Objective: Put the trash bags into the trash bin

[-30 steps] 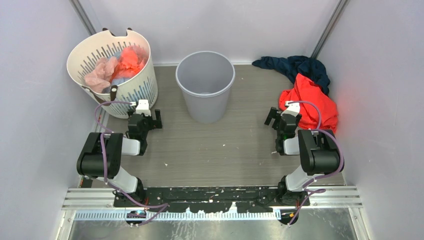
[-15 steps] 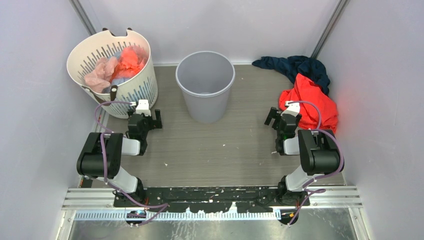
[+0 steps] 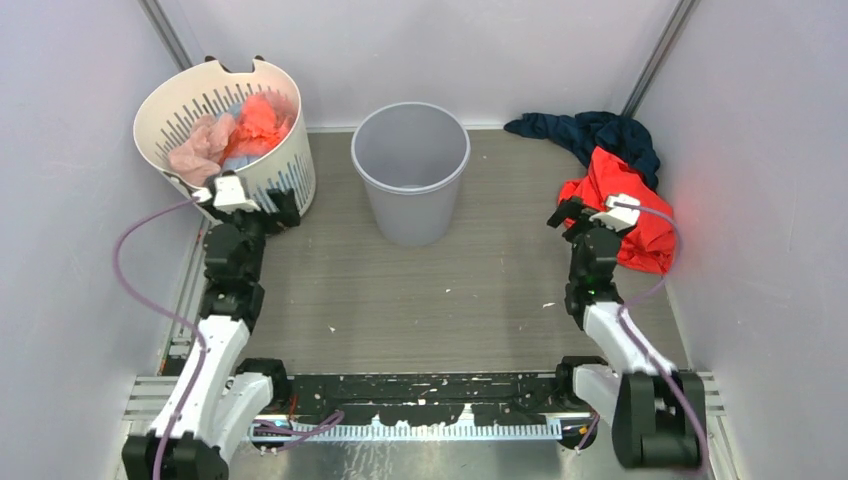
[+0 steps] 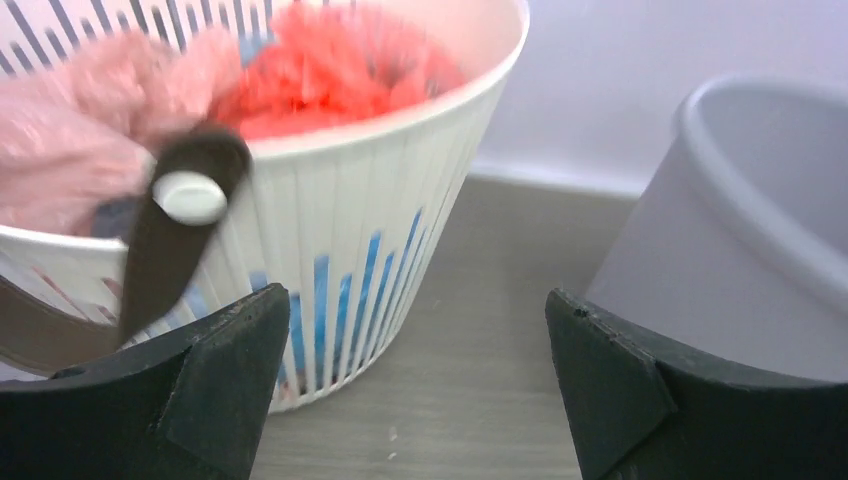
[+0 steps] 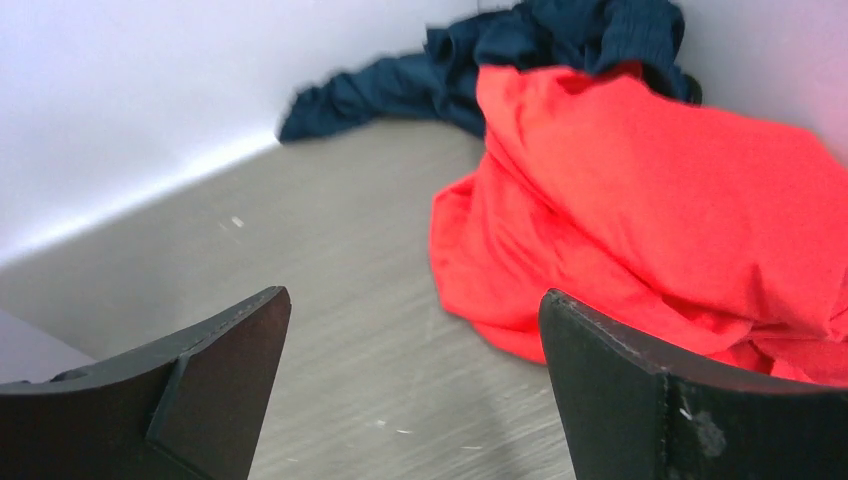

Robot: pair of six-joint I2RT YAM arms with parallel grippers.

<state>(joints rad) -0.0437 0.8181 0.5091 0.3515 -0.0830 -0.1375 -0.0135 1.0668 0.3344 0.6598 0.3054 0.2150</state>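
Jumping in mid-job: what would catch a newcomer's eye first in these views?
The bright red-orange garment heaped by the right wall, with navy cloth behind it. Next, the crinkly red trash bag inside the white slotted laundry basket at far left, and the empty grey trash bin standing between them.

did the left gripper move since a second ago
Yes: the left gripper has swung forward and left, now close to the white basket, farther from the trash bin.
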